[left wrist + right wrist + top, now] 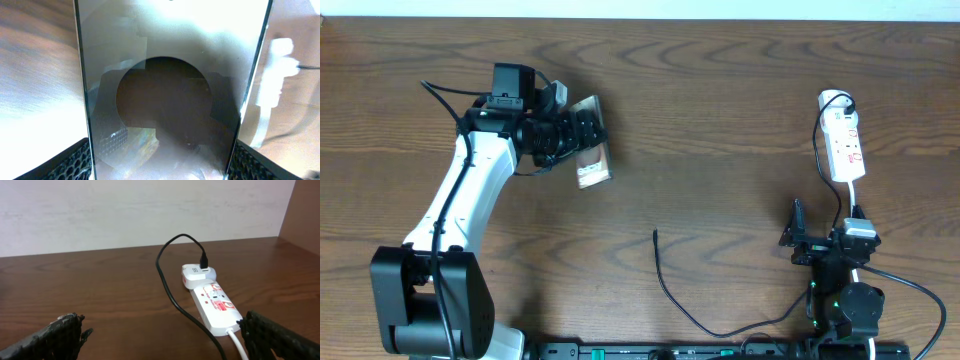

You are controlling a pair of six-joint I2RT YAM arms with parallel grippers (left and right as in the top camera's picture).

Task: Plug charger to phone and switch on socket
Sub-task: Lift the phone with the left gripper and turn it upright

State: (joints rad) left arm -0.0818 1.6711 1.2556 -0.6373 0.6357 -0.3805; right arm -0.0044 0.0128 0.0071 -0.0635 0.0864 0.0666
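1. Upper left of the overhead view: left gripper (160, 150) is closed on the phone (593, 162), jaws set to the phone's width, one finger on each long edge. The phone looks raised off the table (720, 80) and tilted. Its glossy face fills the left wrist view. Judged reason: an edge grip leaves the phone's ends clear, so the port can be presented to the plug. I cannot tell which end has the port.
2. Centre, lower half of the overhead view: the charger's (672, 295) free tip lies loose on the table, well apart from the phone and from both grippers. From the tip the cable loops down and right along the bottom edge. Nothing holds it, so plugging in has not begun.
3. Lower right of the overhead view: right gripper (162, 322) is raised, jaws wide and empty, pointing up-frame at the socket (212, 305). Judged reason: it is placed near both the cable run and the switches.
4. Upper right of the overhead view: the socket lies flat, with a white adapter (197, 275) at its far end and the charger already plugged into that. A white cord (239, 342) leaves the near end. Switch state cannot be told.
5. Judgement: the tip must be picked up next. The thin cable may be hard to pinch.
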